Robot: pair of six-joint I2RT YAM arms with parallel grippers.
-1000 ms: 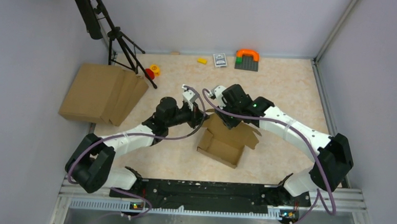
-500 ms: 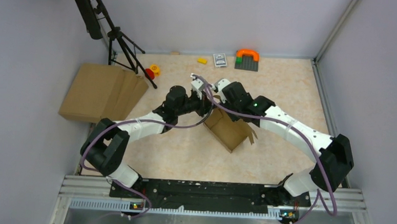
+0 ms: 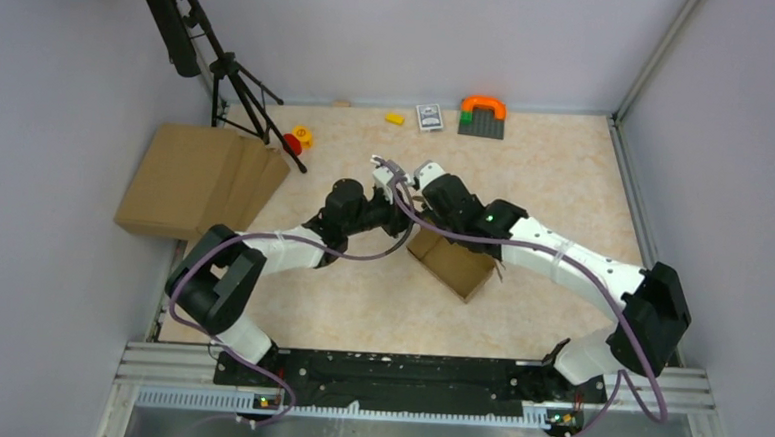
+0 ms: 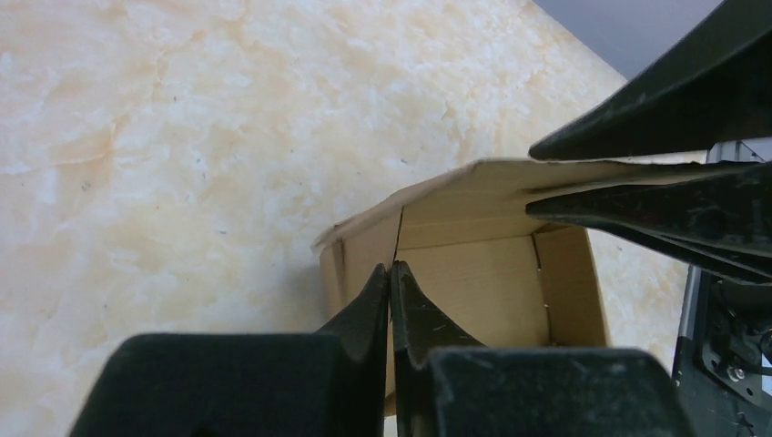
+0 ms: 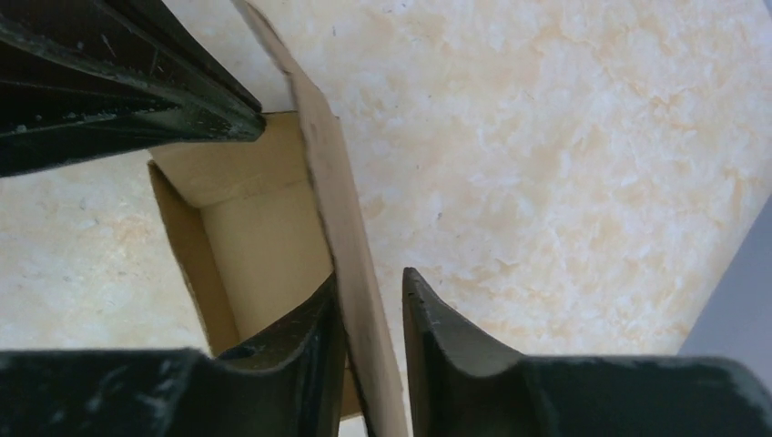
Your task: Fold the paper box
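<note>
And the paper box (image 3: 453, 265) has been pulled in tight. A second ago it was lying splayed with its flaps spread wide. Now its walls are stood up, and a compact open-topped tray is seen on the tabletop (image 3: 359, 307), near the middle, right under both wrists. The left fingers (image 4: 369, 305) are pressed fully together on the thin top edge of one side wall, nothing but cardboard between them. The right fingers (image 5: 319, 319) are set astride the adjoining wall, one pad laid against it and a sliver of gap left at the other, so whether that wall is truly clamped cannot be told. The wall-raising can be judged as largely done, while the remaining flaps and tabs are probably not yet tucked and locked, so the shape is being held only by the two arms
</note>
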